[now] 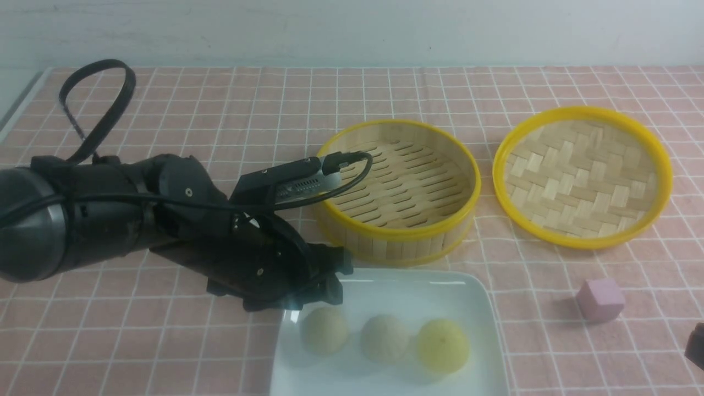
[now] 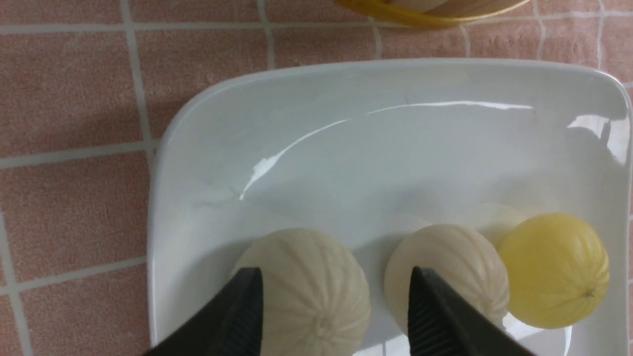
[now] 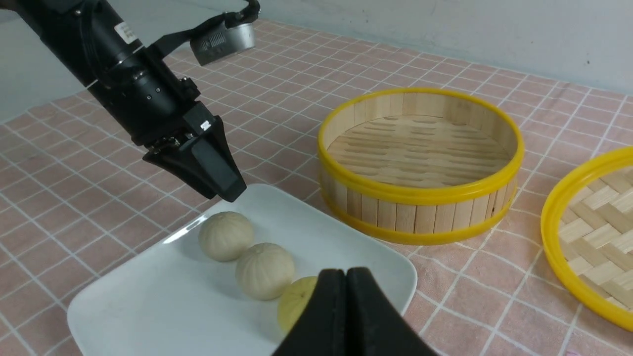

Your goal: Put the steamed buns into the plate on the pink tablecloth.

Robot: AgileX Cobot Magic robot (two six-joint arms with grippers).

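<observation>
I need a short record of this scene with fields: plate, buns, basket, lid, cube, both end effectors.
plate: white, square, on the pink tablecloth
buns: left beige bun, middle beige bun, yellow bun, in a row on the plate
steamer basket: empty, behind the plate
lid: right of the basket
pink cube: right of the plate
left end effector: open, over the left beige bun, holding nothing
right end effector: shut, empty

Three steamed buns [image 3: 264,271] sit in a row on the white plate [image 3: 148,306].
The right claw [image 3: 346,273] is pinched together and hides part of the yellow bun. The left claw [image 3: 225,185] hangs over the plate's edge, near the steamer basket [image 3: 420,217].
</observation>
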